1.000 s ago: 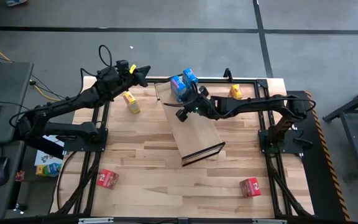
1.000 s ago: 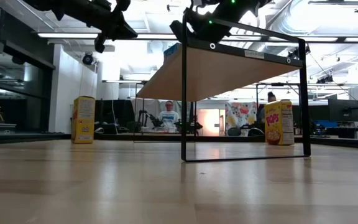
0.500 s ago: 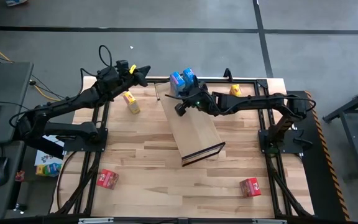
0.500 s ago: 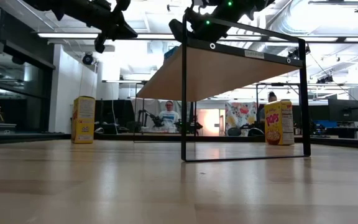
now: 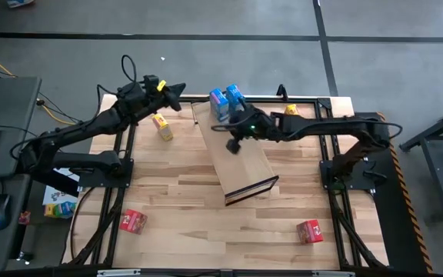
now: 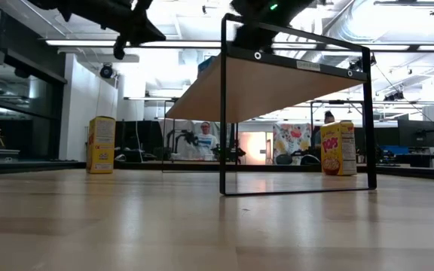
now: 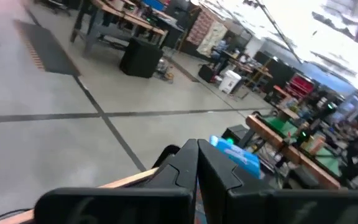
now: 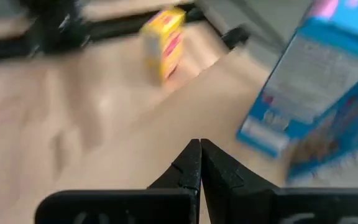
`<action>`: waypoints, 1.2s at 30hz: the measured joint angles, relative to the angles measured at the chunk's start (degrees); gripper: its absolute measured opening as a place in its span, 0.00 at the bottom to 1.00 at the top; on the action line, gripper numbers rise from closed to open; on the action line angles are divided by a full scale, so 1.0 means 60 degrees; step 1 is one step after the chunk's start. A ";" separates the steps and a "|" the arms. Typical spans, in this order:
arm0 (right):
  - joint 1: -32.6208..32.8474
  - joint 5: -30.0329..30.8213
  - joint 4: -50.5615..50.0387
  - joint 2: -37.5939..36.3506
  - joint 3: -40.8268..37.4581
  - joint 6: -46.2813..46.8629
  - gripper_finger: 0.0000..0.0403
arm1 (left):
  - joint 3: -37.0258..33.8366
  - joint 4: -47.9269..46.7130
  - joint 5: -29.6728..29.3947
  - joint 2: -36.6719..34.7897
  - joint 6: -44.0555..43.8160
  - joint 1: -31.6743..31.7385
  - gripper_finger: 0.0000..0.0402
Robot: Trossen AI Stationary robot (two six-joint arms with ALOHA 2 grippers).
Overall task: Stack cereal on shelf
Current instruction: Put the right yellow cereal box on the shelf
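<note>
I have the shelf (image 5: 241, 158) standing on the table (image 5: 183, 200), its tan board running from the far edge toward the middle, with the black frame lip at the near end. In the low view the shelf (image 6: 277, 79) reads as a raised board on a thin black frame. Two blue cereal boxes (image 5: 226, 101) stand side by side on the far end of the board. The right gripper (image 5: 233, 144) is above the board, just beside and nearer than the blue pair, fingers pressed fully together and holding nothing; its wrist view shows the closed fingertips (image 8: 199, 155) over the tan surface with one blue box (image 8: 319, 93) close by. The left gripper (image 5: 177, 90) hangs over the far-left part of the table, fingers also fully closed and empty, as its wrist view confirms (image 7: 196, 165). One yellow box (image 5: 161, 125) stands on the table near the far-left corner, beside the left gripper. A second yellow box (image 5: 291, 113) sits near the far edge, right of the shelf. One red box (image 5: 132, 221) lies near the near-left corner, and the other red box (image 5: 309, 230) near the near-right corner, both well apart from the shelf.
</note>
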 joint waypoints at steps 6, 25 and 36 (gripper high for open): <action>0.0059 -0.0564 -0.2460 -0.2054 -0.0094 -0.0228 0.00 | -0.0001 -0.0932 0.0190 -0.0727 0.0354 -0.0018 0.00; -0.3001 0.1044 -0.2776 -0.6581 -0.4996 0.5094 0.68 | 0.0000 -0.1497 0.0076 -0.0781 0.0009 -0.0012 0.00; -0.5232 0.1143 -0.2640 -0.4157 -0.4747 0.3785 0.85 | 0.0000 -0.1483 0.0072 -0.0760 -0.0024 -0.0015 0.00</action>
